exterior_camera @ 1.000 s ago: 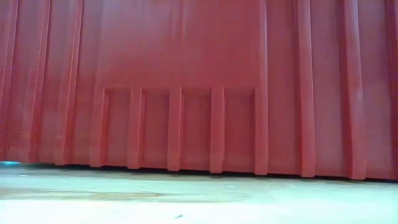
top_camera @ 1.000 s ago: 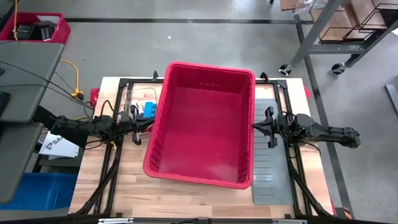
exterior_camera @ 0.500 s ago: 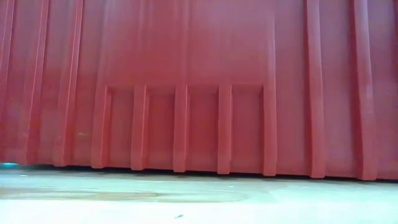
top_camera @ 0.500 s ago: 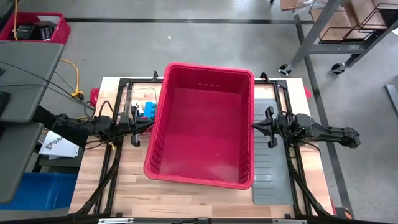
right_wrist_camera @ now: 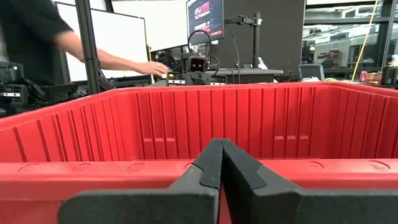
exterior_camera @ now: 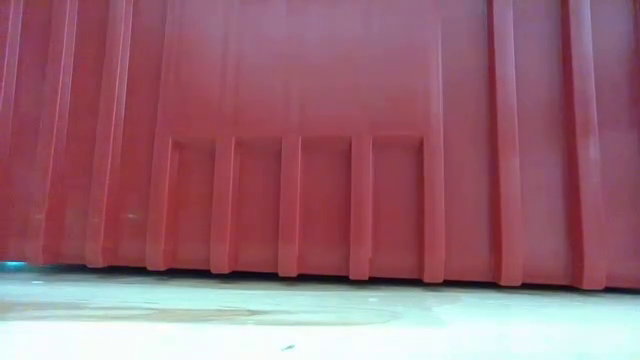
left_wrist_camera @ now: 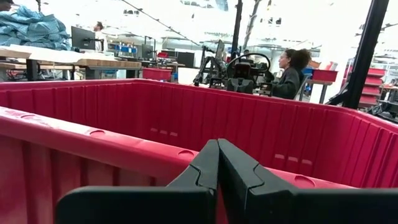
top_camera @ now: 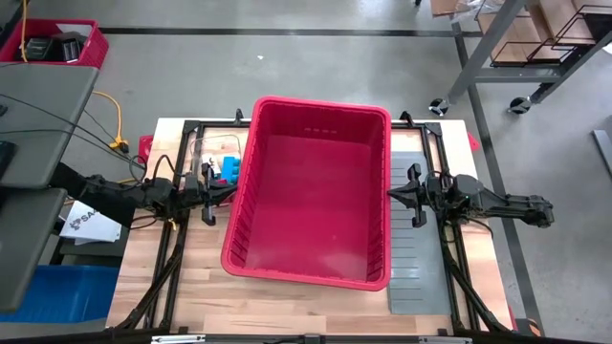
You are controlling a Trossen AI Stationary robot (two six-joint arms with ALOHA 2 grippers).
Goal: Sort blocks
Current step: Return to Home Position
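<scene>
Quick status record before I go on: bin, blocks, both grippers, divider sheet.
red bin: sits between the two grippers; nothing visible inside from the high view
blue blocks: outside the bin, beside its wall on the left arm's side
left gripper: fingers shut, holding nothing, just outside the bin wall
right gripper: fingers shut, holding nothing, just outside the opposite bin wall
grey slotted divider sheet: lies flat beside the bin, under the right arm
</scene>
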